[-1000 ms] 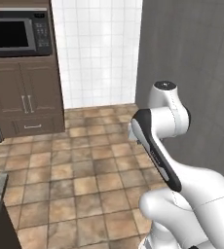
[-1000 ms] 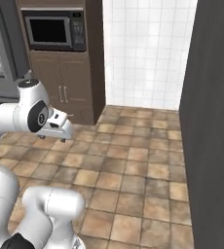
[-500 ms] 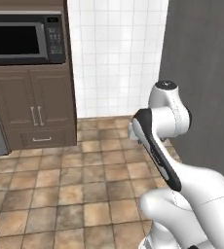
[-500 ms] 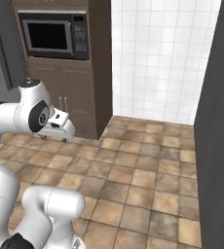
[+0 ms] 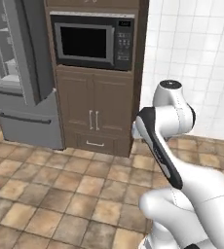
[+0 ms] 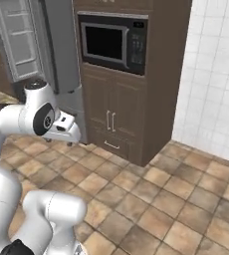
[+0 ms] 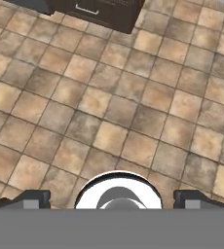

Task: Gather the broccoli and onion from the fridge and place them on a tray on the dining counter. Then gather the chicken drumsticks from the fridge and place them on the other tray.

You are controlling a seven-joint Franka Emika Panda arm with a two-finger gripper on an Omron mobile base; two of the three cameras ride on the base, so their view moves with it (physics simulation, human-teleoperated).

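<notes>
**Over bare floor tiles, jaws spread and empty**

High above the brown floor tiles [image 7: 119, 107], the gripper [image 7: 112, 197] points down with its two finger tips [image 7: 33, 198] far apart at either side of the hand view; nothing lies between them. From the base views, the white arm [image 5: 168, 146] is folded: its upper link rises to a rounded elbow joint and the forearm tucks back down, with the hand [image 6: 66, 127] held out just in front of that joint.

Beyond the arm stands a tall brown cabinet [image 5: 97, 112] with a black microwave [image 5: 92, 41] built in above paired doors and a bottom drawer. Left of it is the fridge [image 5: 21, 87], grey, with one upper door swung open so the pale door shelves [image 6: 19, 35] show. White wall tiles [image 5: 196, 58] fill the right.

Since a second ago the whole scene has slid across both base views: the cabinet and microwave now sit much nearer and more central, the fridge has come into frame at left, and the dark wall that was on the right is gone from view. That is the camera moving with the base; the arm's folded pose is unchanged.
</notes>
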